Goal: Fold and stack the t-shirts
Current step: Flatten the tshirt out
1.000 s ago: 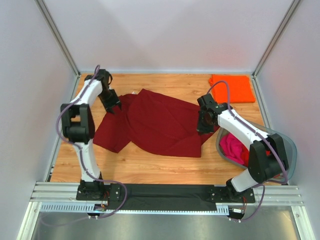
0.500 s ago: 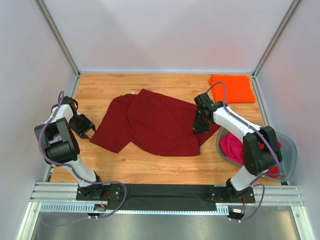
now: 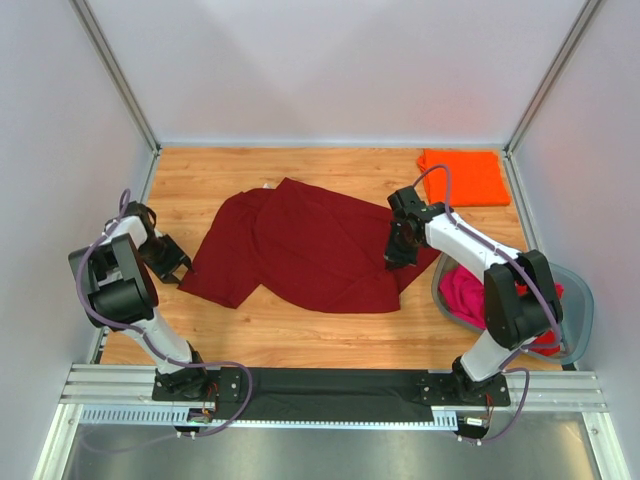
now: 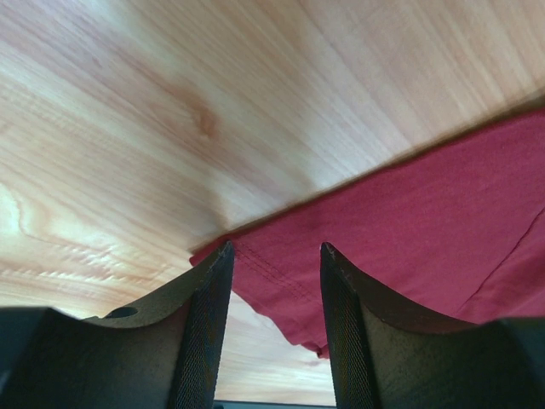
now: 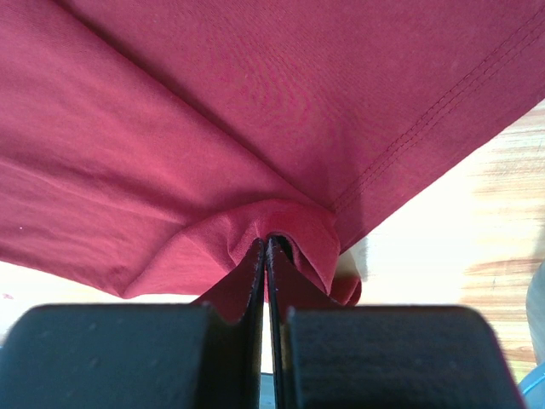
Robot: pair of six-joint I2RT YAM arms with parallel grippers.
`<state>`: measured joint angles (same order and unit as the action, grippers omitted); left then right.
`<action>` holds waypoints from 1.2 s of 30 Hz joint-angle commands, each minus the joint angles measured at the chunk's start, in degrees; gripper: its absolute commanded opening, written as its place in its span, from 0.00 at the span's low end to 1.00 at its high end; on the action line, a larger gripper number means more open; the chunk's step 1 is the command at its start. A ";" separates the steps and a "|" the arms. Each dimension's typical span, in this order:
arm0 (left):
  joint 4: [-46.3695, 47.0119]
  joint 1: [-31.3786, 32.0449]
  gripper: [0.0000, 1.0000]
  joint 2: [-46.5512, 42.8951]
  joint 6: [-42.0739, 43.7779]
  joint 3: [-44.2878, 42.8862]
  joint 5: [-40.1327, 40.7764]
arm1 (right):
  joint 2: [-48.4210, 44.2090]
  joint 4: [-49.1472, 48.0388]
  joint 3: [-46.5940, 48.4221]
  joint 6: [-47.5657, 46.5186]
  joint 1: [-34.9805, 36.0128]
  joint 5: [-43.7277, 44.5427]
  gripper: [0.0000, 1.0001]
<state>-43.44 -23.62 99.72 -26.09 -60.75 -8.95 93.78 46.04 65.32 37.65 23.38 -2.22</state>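
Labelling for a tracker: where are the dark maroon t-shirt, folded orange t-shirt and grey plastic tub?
Dark maroon t-shirt (image 3: pixel 310 245): top view, middle.
Folded orange t-shirt (image 3: pixel 462 177): top view, middle.
Grey plastic tub (image 3: pixel 580 305): top view, right wall.

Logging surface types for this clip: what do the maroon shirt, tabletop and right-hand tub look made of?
Maroon shirt: soft matte knit cloth, probably cotton; it creases, and the right wrist view shows double-stitched hems. Tabletop: pale wood grain with a slight sheen; solid or laminate unclear. Tub: smooth grey translucent wall; looks like plastic.
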 commanded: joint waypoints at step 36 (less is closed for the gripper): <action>-2.26 -0.11 0.18 3.02 -0.81 0.20 6.49 | 4.39 -0.51 2.88 -2.93 -0.17 1.78 0.02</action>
<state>-48.97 -23.62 101.25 -26.83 -61.01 -3.97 96.75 46.78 67.44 36.03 23.31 -1.54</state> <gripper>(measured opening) 0.224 0.015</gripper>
